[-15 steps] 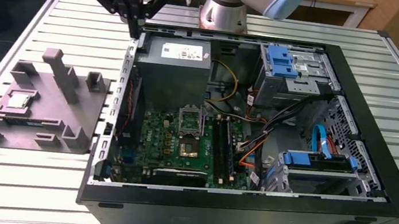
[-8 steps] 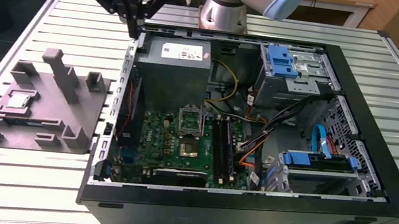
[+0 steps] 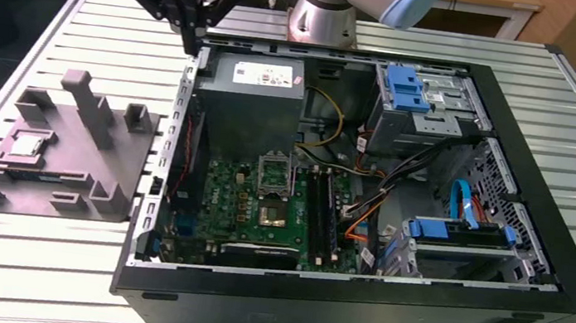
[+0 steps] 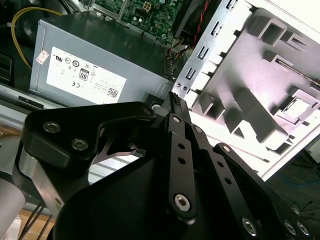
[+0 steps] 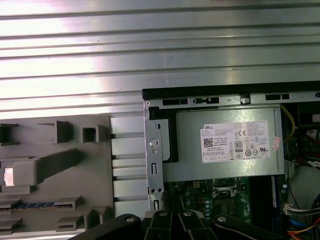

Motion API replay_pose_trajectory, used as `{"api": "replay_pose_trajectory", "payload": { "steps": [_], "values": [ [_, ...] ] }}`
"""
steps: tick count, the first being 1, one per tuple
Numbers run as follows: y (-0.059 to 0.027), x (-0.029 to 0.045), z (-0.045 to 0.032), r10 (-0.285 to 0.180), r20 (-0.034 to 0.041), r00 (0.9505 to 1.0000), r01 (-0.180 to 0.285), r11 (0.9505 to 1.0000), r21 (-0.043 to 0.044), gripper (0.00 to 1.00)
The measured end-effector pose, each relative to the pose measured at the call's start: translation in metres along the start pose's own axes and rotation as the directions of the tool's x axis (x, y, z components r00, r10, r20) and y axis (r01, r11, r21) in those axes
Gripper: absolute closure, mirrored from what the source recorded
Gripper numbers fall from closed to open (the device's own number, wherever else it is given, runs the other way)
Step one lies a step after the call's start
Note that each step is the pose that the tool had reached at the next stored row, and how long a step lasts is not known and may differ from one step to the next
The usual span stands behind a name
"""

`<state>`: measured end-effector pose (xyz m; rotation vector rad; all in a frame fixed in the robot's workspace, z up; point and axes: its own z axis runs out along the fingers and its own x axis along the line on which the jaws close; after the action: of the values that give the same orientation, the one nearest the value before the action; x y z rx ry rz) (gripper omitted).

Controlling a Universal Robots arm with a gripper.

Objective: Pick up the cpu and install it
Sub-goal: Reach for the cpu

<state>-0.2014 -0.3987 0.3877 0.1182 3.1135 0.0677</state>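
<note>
The cpu [image 3: 25, 145] is a small silvery square lying flat in a recess of the grey fixture [image 3: 98, 162] on the table, at the exterior view's left of the open computer case [image 3: 358, 304]. It also appears as a bright square, the cpu [image 4: 299, 107] in the second wrist view and the cpu [image 5: 7, 176] at the edge of the first wrist view. My gripper [image 3: 194, 42] hangs over the case's far corner by the power supply [image 3: 257, 95], well away from the cpu. Its fingers [image 4: 176, 100] are pressed together with nothing between them. The dark socket [image 3: 272, 209] sits on the green motherboard.
Drive cages with blue latches [image 3: 407, 89] and loose cables [image 3: 374, 189] fill the case's side at the exterior view's right. The fixture carries upright posts [image 3: 89, 106]. The ribbed metal table [image 3: 30, 261] surrounds the case. The arm's base [image 3: 324, 16] stands behind it.
</note>
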Motion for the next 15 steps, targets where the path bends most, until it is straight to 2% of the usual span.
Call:
{"api": "replay_pose_trajectory", "payload": {
  "steps": [15],
  "values": [
    [-0.0003,0.0043,0.0002,0.0,0.0,1.0,0.0,1.0,0.0001,0.89]
  ]
}}
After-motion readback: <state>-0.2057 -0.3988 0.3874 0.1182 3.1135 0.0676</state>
